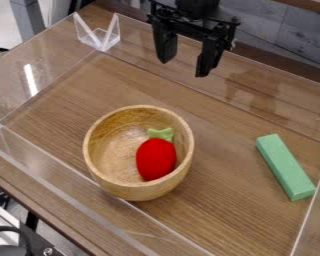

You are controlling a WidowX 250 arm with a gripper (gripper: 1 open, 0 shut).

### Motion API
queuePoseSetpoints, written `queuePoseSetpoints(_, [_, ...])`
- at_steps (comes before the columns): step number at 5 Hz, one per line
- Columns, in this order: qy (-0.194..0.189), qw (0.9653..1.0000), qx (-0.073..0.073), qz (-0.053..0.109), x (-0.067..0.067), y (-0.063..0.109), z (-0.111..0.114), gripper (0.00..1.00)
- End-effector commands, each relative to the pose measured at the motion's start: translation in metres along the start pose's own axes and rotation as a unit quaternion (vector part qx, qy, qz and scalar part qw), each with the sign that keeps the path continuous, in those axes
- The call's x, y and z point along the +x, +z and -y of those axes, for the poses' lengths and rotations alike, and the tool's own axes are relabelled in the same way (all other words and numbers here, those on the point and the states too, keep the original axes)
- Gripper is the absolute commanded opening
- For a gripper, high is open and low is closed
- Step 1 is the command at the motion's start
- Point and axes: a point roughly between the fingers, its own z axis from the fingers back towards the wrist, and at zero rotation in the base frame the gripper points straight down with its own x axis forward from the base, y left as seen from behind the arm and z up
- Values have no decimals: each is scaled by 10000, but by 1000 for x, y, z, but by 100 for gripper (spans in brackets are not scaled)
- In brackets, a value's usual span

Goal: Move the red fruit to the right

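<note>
The red fruit (155, 157), a small strawberry shape with a green leafy top, lies inside the wooden bowl (107, 134) near the table's front left. My gripper (186, 56) hangs above the back of the table, pointing down, its two black fingers spread apart with nothing between them. It is well behind and above the bowl, touching nothing.
A flat green rectangular block (284, 166) lies on the wooden table to the right of the bowl. Clear plastic walls (43, 75) enclose the table surface on all sides. A small clear bracket (97, 35) sits at the back left corner.
</note>
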Motion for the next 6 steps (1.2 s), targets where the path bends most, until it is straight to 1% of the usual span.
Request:
queuePoseSetpoints(1, [83,9999,-35,90,12,-5,-8,100])
queuePoseSetpoints(2, [177,9995,-74,268,29,-11,-19,100])
queuePoseSetpoints(3, [227,9987,-124,428,41,-11,-28,100])
queuePoseSetpoints(4, [166,9979,-177,594,49,-10,-35,100])
queuePoseSetpoints(5, [120,9970,-241,724,54,-11,-41,100])
queuePoseSetpoints(6, [155,9956,-346,853,56,-9,-42,100])
